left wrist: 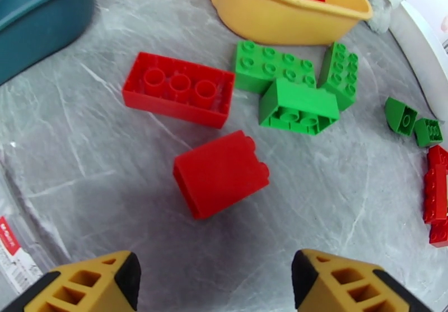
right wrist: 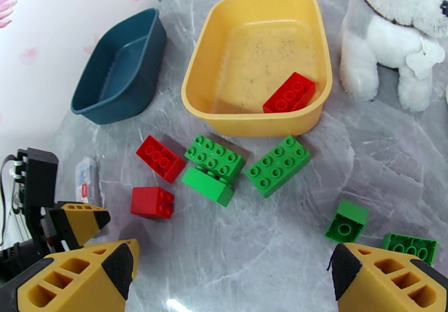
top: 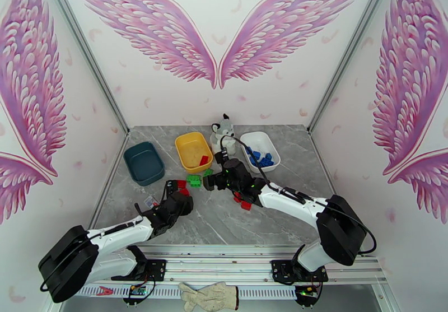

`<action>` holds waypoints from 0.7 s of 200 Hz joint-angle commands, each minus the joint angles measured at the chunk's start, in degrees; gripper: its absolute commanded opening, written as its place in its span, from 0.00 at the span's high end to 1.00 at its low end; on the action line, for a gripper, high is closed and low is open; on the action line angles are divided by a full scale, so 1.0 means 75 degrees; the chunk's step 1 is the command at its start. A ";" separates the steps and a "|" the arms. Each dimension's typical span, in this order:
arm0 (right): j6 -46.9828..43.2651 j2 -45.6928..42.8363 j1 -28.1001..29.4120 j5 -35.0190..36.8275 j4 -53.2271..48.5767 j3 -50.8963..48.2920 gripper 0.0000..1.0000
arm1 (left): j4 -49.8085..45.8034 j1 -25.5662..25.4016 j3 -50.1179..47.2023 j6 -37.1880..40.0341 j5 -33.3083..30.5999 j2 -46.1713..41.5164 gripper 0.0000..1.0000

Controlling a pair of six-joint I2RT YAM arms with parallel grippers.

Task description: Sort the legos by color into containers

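While hovering with the left pincer [left wrist: 215, 279] spread and empty just short of the small red brick [left wrist: 221, 173], tipped on its side on the counter [left wrist: 347, 195], square up first. Turn the wrist, probably, so the pads meet flat faces rather than the studded end. Come down straight, straddle the brick, close gently, and steer clear of the long red brick [left wrist: 178, 89] just beyond. Then up and over to the yellow tub [left wrist: 280, 16], with a lone red brick [right wrist: 289, 92] inside already. Park the right pincer [right wrist: 235, 276], likewise wide open and gripping nothing, above the green bricks [right wrist: 278, 164], well out of the left arm's path; teal tub [right wrist: 112, 111] for those, most likely. Leave the blue bricks [top: 262, 159] lying in the white tub [top: 260, 134].
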 commanded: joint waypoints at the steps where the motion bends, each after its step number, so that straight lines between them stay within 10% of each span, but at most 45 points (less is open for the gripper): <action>1: -0.0059 -0.0044 0.0053 0.0037 -0.0076 -0.0078 0.00 | 0.0440 -0.0021 0.0377 -0.0005 0.0078 0.0513 0.25; 140: -0.0116 0.0076 -0.0011 0.0438 -0.0155 -0.0085 0.02 | 0.0710 0.0742 0.1754 0.0595 -0.0075 0.2595 0.40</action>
